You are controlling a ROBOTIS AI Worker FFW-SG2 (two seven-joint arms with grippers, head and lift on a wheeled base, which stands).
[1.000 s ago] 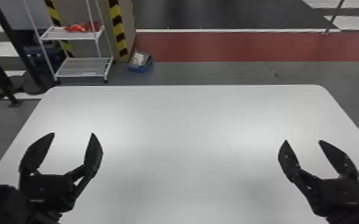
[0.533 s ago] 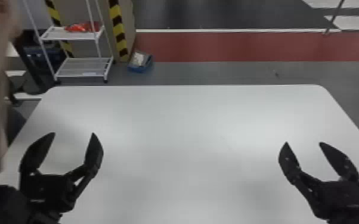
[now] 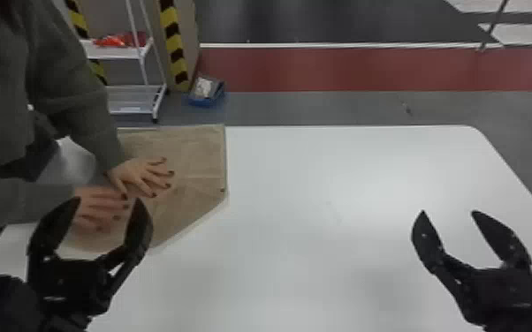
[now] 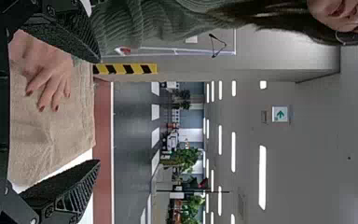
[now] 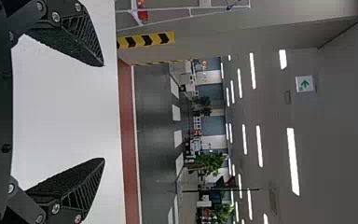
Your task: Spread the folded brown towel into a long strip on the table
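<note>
My left gripper (image 3: 108,201) stands open at the lower left in the head view, its fingers apart over the near part of the brown towel (image 3: 194,176). The towel lies on the table's left side, and a person's two hands (image 3: 141,176) press on it. In the left wrist view my left gripper (image 4: 99,112) is open, with the towel (image 4: 51,135) and a hand beyond its fingers. At the lower right my right gripper (image 3: 448,212) is open above bare table; in the right wrist view the same gripper (image 5: 104,112) holds nothing.
The white table (image 3: 322,185) extends across the middle and right. The person's sleeved arms (image 3: 70,101) reach over its left edge. Behind the table stand a white rack (image 3: 132,99) and a blue box (image 3: 207,92) on the floor.
A person has come in from the left, and the brown towel now lies on the table's left side under their hands. Both my grippers have kept still, open.
</note>
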